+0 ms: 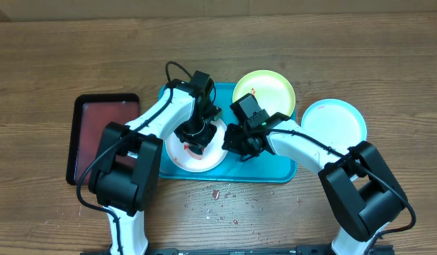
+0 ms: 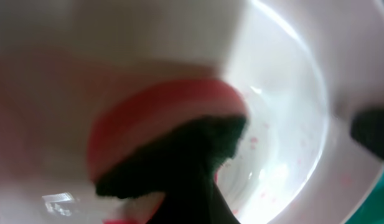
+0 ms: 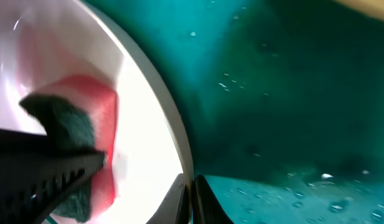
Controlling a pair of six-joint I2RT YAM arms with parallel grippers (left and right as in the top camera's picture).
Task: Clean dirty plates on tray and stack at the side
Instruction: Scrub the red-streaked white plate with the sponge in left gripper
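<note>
The white plate (image 1: 207, 161) lies on the near left part of the turquoise tray (image 1: 275, 172), which sits in the middle of the wooden table (image 1: 62, 57). Faint pink specks dot the plate's inside in the left wrist view. A sponge (image 1: 193, 148), red with a dark green scouring face, rests in the plate's bowl. The left gripper (image 1: 195, 139) points down into the plate from above, its fingers pressed together on the sponge. The right gripper (image 1: 237, 145) sits at the plate's right edge, and in the right wrist view its fingertips stand to either side of the white rim, pinching it.

The yellow-green plate (image 1: 268, 92) is at the tray's far right corner, overlapping the raised rim there, with a small red mark near its left side. The light-blue plate (image 1: 335, 124) lies on the table just right of the tray, apart from the other two. The tray's floor shows small wet-looking flecks in the right wrist view.

A black tray with a reddish inside (image 1: 105, 134) lies on the table to the left of the turquoise tray, partly covered by the left arm. Small red crumbs (image 1: 217, 193) are scattered on the table just near of the turquoise tray's near edge.
</note>
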